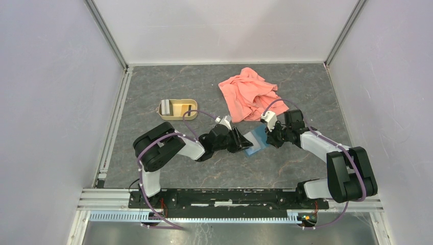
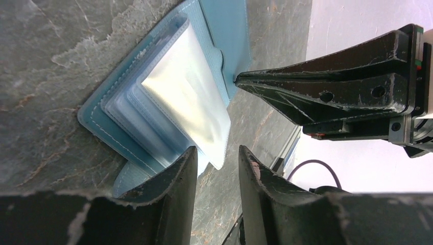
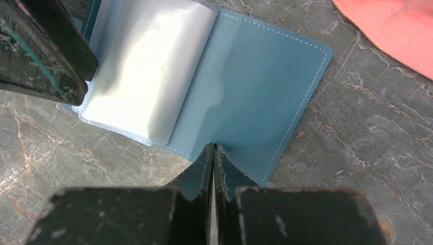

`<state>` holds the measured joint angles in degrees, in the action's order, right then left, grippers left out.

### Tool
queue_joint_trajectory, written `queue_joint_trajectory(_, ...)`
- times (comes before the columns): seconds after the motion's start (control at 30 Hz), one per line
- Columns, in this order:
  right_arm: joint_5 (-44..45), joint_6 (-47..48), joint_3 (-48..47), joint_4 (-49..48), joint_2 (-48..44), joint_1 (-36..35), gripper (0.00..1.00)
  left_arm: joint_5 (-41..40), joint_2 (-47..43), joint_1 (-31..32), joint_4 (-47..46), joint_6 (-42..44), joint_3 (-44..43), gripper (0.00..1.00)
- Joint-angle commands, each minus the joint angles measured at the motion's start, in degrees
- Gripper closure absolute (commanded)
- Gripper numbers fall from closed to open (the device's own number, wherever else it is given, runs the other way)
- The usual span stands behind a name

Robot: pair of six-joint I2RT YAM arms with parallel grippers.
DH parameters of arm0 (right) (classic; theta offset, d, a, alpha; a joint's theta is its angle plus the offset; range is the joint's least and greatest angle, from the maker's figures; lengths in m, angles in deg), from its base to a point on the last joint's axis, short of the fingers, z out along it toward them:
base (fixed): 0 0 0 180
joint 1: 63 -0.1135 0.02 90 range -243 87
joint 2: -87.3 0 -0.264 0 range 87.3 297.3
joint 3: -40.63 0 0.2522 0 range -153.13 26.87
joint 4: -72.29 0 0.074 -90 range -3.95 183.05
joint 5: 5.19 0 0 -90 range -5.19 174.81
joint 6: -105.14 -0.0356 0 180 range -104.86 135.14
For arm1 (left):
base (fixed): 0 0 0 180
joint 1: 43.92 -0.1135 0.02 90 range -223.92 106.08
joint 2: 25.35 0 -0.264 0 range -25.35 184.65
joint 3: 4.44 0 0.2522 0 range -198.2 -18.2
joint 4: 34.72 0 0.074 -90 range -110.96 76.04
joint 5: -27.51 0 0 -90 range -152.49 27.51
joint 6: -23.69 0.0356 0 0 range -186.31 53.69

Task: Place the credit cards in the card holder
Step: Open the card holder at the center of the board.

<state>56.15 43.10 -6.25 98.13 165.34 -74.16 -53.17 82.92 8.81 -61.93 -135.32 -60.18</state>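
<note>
The teal card holder [image 1: 257, 141] lies open on the table between my two grippers. Its clear plastic sleeves [image 2: 178, 102] fan up from the left half. The sleeves also show in the right wrist view [image 3: 148, 66]. My left gripper [image 2: 217, 153] is open a little, with a sleeve corner just ahead of the gap. My right gripper [image 3: 213, 147] is shut, and its tips rest on the near edge of the holder's right cover [image 3: 265, 87]. The credit cards, one orange-tan [image 1: 182, 107] and one greyish-white [image 1: 166, 107], stand in the tan tray [image 1: 176, 117] at the back left.
A salmon-pink cloth [image 1: 249, 94] lies crumpled just behind the card holder and the right gripper [image 1: 269, 137]. The left gripper [image 1: 241, 140] is close to the holder's left side. Grey walls enclose the table on three sides.
</note>
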Motion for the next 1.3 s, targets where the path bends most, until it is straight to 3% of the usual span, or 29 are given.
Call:
queue_joint_trajectory(0.0, -0.8, 0.6, -1.1, -0.3, -1.0, -0.3, 0.93, 0.9, 1.5, -0.8, -3.9, -2.7, -0.9, 0.58)
queue_joint_trajectory(0.57, -2.1, 0.6, -1.3, 0.0, -1.6, -0.3, 0.92, 1.4, 6.7, -1.4, -6.4, -1.1, -8.1, 0.58)
queue_joint_trajectory(0.63, -2.7, 0.6, -1.6, 0.2, -2.0, -0.3, 0.90, 1.7, 7.4, -1.6, -6.4, -0.5, -9.0, 0.58)
queue_joint_trajectory(0.9, -5.5, 0.6, -1.9, 0.8, -5.4, 1.1, 0.65, 2.5, 10.4, -2.9, -4.7, 3.0, -14.3, 0.56)
queue_joint_trajectory(1.27, -6.6, 3.0, -1.1, 1.6, -13.2, 4.6, 0.63, 3.9, 16.9, -3.8, 3.0, 6.2, -23.9, 0.55)
